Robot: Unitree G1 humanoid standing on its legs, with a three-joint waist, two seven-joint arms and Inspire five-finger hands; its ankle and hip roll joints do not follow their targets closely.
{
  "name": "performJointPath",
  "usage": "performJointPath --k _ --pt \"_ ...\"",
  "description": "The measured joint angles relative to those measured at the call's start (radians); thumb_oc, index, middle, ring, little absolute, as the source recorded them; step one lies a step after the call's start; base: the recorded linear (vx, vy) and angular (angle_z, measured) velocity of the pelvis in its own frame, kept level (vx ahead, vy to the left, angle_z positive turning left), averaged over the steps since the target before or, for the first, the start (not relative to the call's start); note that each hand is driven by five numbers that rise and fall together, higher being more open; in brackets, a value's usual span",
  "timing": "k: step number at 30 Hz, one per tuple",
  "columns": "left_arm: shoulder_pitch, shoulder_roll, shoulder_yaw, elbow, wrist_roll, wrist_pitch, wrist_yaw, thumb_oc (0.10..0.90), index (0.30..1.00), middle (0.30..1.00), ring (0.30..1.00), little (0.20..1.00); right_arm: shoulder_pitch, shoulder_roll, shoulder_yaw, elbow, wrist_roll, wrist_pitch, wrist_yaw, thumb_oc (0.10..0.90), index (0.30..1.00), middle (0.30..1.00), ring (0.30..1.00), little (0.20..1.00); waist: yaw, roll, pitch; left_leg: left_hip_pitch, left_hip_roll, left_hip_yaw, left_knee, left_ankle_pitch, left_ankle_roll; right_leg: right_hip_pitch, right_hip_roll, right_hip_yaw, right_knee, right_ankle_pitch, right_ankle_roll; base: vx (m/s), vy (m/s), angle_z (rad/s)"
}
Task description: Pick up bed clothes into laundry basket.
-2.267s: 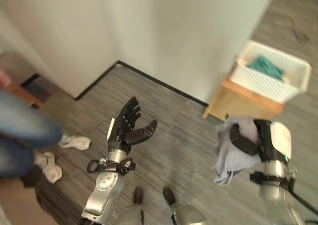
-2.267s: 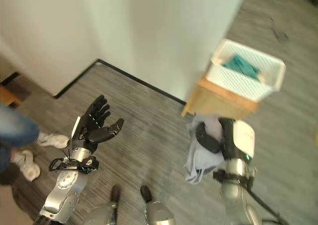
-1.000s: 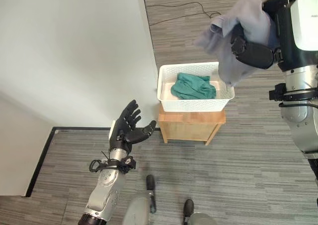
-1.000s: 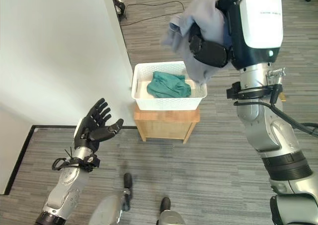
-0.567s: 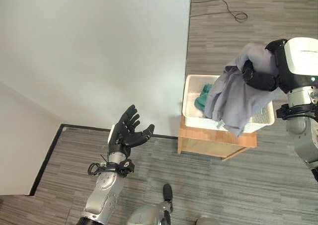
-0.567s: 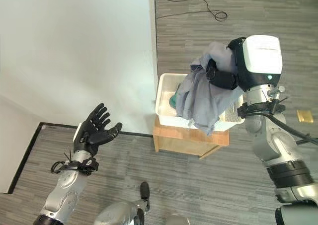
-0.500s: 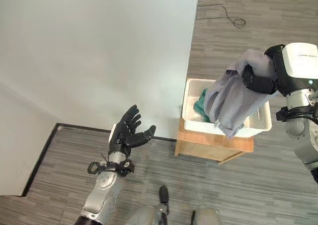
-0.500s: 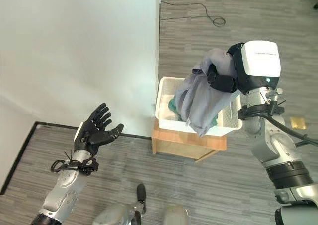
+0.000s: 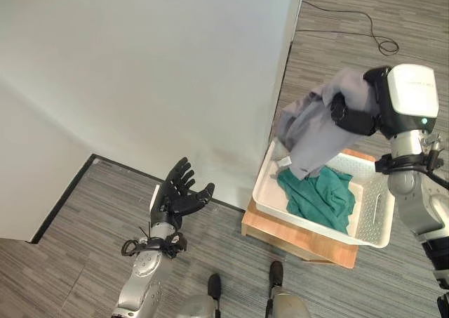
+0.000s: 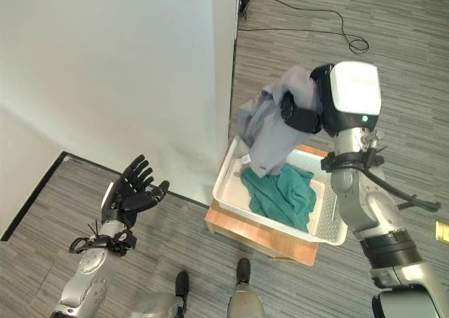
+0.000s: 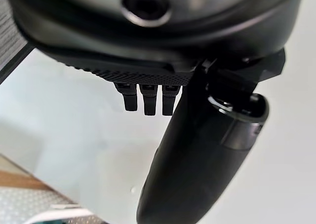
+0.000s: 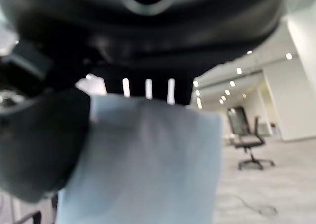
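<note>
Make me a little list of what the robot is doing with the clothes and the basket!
right hand: curled round the grey cloth, held above the basket
grey cloth: hangs down, its lower end over the green cloth
laundry basket: white, on a wooden stand
green cloth: already lying in the basket
left hand: open, holding nothing, raised near the white wall

Right hand [image 10: 303,113] grips grey garment [image 10: 270,127] above white basket [image 10: 331,223].
</note>
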Motion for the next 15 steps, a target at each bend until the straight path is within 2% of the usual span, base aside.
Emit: performJointPath --k 3,6,8,15 --pt "-0.016 -0.026 0.003 -0.003 -0.009 0.000 0.008 0.800 0.900 0.900 0.900 0.900 0.126 0.141 -0.033 -0.044 0.000 0.006 0.002 0.400 0.300 0.300 0.300 0.300 -0.001 0.008 0.005 -0.014 0.003 -0.010 -0.011 -0.002 -0.004 -0.012 0.002 -0.008 0.000 -0.008 -0.010 0.00 -0.014 0.13" --pt "-0.024 -0.032 0.002 -0.003 -0.023 0.000 0.018 0.800 0.900 0.900 0.900 0.900 0.193 0.213 -0.019 -0.102 -0.002 0.005 0.003 0.400 0.300 0.300 0.300 0.300 -0.002 0.019 0.019 -0.027 0.000 -0.014 -0.012 -0.009 -0.012 -0.020 -0.002 -0.021 -0.001 -0.008 -0.010 0.01 -0.003 0.12" --pt "-0.023 -0.032 0.002 -0.003 -0.023 0.000 0.030 0.800 0.900 0.900 0.900 0.900 0.225 0.242 -0.018 -0.132 -0.010 -0.004 0.003 0.400 0.300 0.300 0.300 0.300 -0.002 0.018 0.023 -0.034 0.000 -0.019 -0.012 -0.010 -0.015 -0.021 -0.003 -0.027 -0.001 -0.008 -0.010 0.02 0.005 0.16" --pt "-0.005 -0.027 -0.007 -0.003 -0.023 -0.001 0.050 0.800 0.900 0.900 0.900 0.900 0.253 0.243 -0.021 -0.165 -0.032 -0.032 -0.010 0.400 0.300 0.300 0.300 0.300 0.000 0.011 0.027 -0.044 0.005 -0.016 -0.012 -0.006 -0.020 -0.031 0.001 -0.026 -0.001 -0.005 -0.013 0.01 0.003 0.00"
